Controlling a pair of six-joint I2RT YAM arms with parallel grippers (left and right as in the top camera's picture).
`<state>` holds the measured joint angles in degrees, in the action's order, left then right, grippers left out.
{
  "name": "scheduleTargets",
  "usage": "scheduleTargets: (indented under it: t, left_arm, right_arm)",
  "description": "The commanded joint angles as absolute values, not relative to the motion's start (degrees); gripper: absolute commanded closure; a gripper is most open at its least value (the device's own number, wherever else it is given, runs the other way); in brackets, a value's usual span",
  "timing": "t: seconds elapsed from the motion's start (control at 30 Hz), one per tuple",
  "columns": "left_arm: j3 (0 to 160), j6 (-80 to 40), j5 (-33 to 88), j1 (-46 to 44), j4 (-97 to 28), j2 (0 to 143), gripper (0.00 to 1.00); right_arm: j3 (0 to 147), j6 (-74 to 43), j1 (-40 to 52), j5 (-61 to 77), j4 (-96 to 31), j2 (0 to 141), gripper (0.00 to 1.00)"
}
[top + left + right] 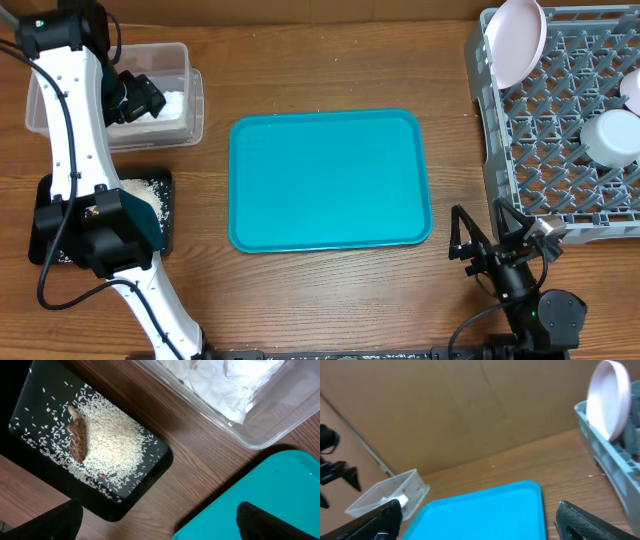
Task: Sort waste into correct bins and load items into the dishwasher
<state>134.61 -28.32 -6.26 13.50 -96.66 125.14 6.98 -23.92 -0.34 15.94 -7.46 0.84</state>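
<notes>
Waste has all gone into the two bins, both close to my left gripper [160, 527]. That gripper hangs with its jaws spread wide and nothing between them. From its wrist camera, the black tray [30, 395] lies ahead and to its left. The tray holds a heap of white rice-like crumbs [115, 435], with more scattered around it, and the brown food scrap [77, 437] lies on the heap's left edge. Ahead and to the gripper's right is the clear tub [260, 430], with crumpled white tissues [220, 380] inside. A corner of the teal serving tray [270, 490] reaches in just by its right finger.

My right gripper [477, 215] is likewise wide open and empty, hovering near the front of the table. The teal tray's near right corner is just to its left, and the near left corner of the grey dish rack [560, 150] is just to its right. Ahead of it and to the right, the pinkish plate [518, 40] stands on edge in the rack's far left corner. The small white cup [612, 135] sits among the pegs further to the right. Far ahead on its left I can see the tub through the right wrist camera, with a small red speck [404, 491] among the white.
</notes>
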Motion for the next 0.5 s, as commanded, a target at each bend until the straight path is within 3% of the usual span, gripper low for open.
scheduleTargets:
  t: [0.0, 0.3, 0.47]
  left_arm:
    - [135.00, -27.86, -6.37, 13.47, -96.79, 124.07, 0.00]
    - [135.00, -27.83, -6.37, 13.47, -96.79, 124.09, 0.00]
    - [135.00, -27.83, -6.37, 13.47, -96.79, 124.09, 0.00]
  right_arm:
    - [4.40, -24.01, -0.14, 10.52, -4.91, 0.16, 0.00]
    - [0.43, -22.98, -0.12, -1.04, -3.95, 0.16, 0.00]
    - [0.43, -8.45, -0.05, -0.36, -4.82, 0.16, 0.00]
